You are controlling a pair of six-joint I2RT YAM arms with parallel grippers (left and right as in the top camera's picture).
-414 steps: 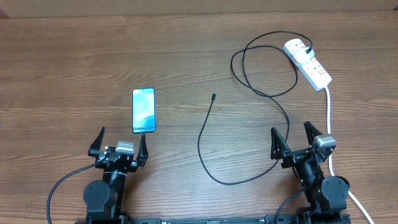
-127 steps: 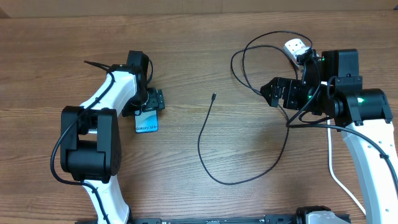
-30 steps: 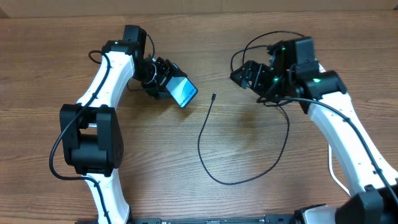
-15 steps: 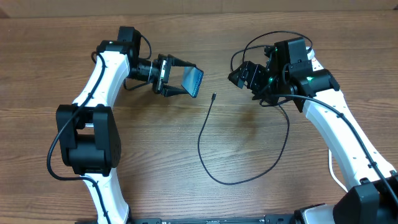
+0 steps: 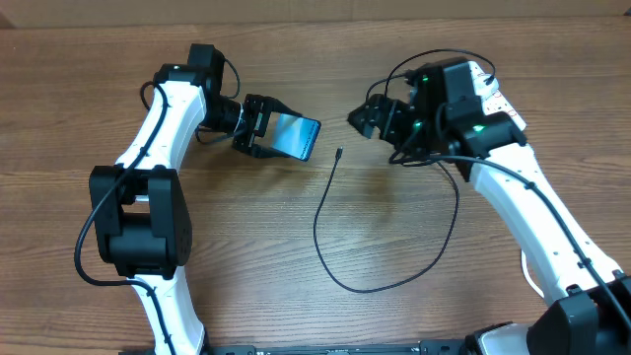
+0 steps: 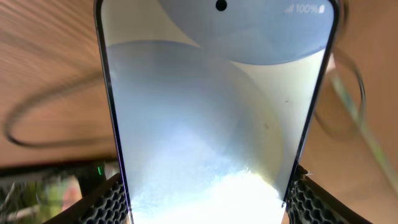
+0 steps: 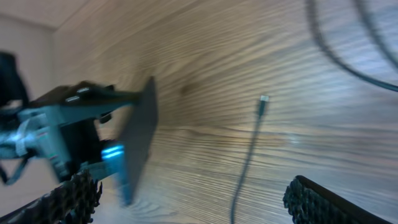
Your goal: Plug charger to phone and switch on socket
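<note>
gripping the phone (image 5: 299, 136) by one short end, the left claw (image 5: 268, 131) has its two fingers pressed against the phone's long black edges. in the left wrist view the phone (image 6: 211, 124) fills the frame, screen toward the camera, washed pale by glare, with a small camera dot and "100%" at the far end. the ribbed pads (image 6: 107, 204) sit against either side at the near end, around the left claw's midpoint (image 6: 208, 200). from the right wrist view the phone (image 7: 140, 140) shows almost edge-on as a dark slab, raised off the wooden table (image 5: 148, 227) and tilted.

the right claw (image 5: 370, 115) hangs over the table to the right of the phone, its fingers spread wide with nothing between them. its own camera shows wood and the black cable through the gap (image 7: 189, 183).

the black cable (image 5: 317, 217) lies on the table between the arms. its tiny connector (image 5: 339, 152) rests flat just below and right of the phone's free end, touching neither the phone nor either claw; it shows in the right wrist view too (image 7: 263, 99). from there the cable curves toward the front edge, swings right, and climbs back under the right arm into loose loops.

the power strip is covered by the right arm and cannot be made out.
</note>
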